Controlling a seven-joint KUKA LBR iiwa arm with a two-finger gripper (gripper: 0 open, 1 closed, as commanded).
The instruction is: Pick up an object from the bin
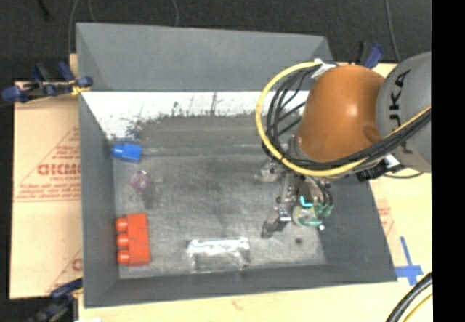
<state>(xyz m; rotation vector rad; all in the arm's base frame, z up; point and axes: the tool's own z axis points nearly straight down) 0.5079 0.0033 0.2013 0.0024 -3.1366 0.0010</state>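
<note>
Take the red block [133,238] as the marker. It lies flat at the left end of the bin [349,240], its long side running up and down the view. The jaws hang well to the right of it and slightly higher in the view, over bare grey floor, under the arm's orange cover [340,113] and its loop of cables. The wrist hardware is too tangled to show whether the jaws stand wide or narrow, so I cannot tell. A small teal glint beside them may be part of the robot or a held thing, and I cannot tell that either. The nearest thing is a clear plastic piece [218,251]. It sits to the right of the red block at about the level of the block's lower end, between block and jaws, so it lies down and to the left of the jaws. Its long axis runs left to right, and a grasp would probably best close across its short width. Nothing stands between it and the jaws, though the near wall is close by. Well above the red block lies a blue cap [125,151], and a small pale purple thing [138,182] lies between cap and block. Both are far from the jaws.
</note>
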